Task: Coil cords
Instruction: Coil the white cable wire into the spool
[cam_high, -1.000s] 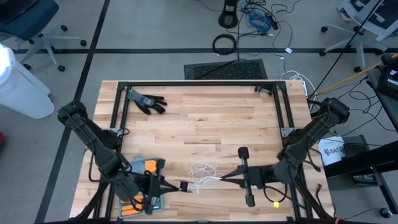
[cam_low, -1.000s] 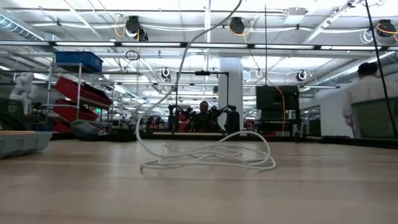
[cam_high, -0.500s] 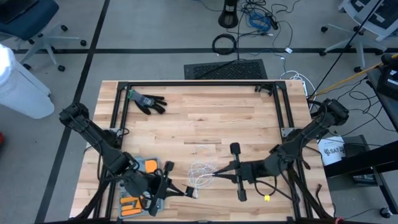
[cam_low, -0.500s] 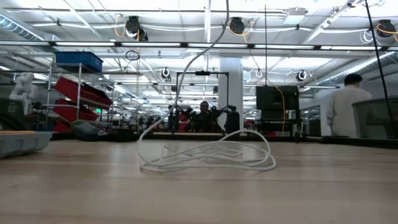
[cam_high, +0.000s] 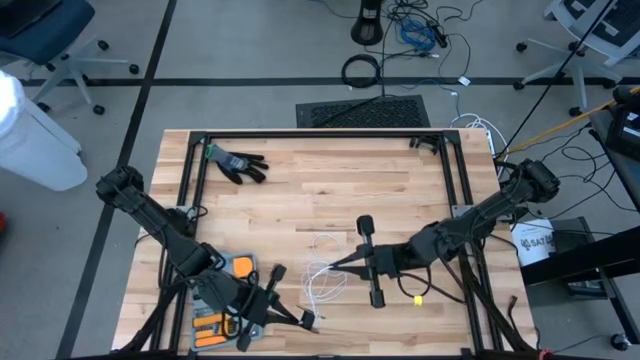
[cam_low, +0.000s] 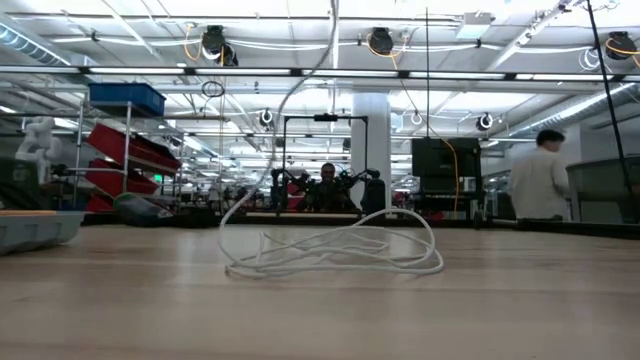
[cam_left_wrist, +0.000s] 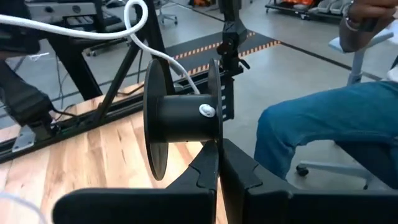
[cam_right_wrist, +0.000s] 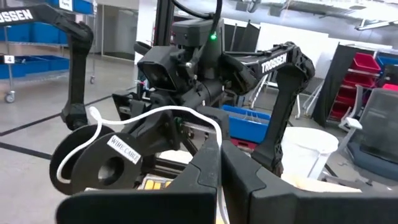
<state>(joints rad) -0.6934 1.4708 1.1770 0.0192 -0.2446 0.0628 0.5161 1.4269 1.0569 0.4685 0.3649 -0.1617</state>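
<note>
At the table's near edge, the left gripper (cam_high: 312, 322) holds its fingers closed on a black spool (cam_left_wrist: 180, 118), its axle lying roughly level. 1 strand of the white cord (cam_high: 322, 278) rises to that spool; the rest lies in loose loops mid-table, between the 2 arms. Just beyond, the right gripper (cam_high: 330, 269) has its fingers pinched on the cord beside the loops. Winding likely depends on this: the slack lies on the right gripper's side, feeding across toward the spool. Far back lies a black glove (cam_high: 237, 163).

Cord (cam_low: 330, 250) upper end beyond frame
</note>
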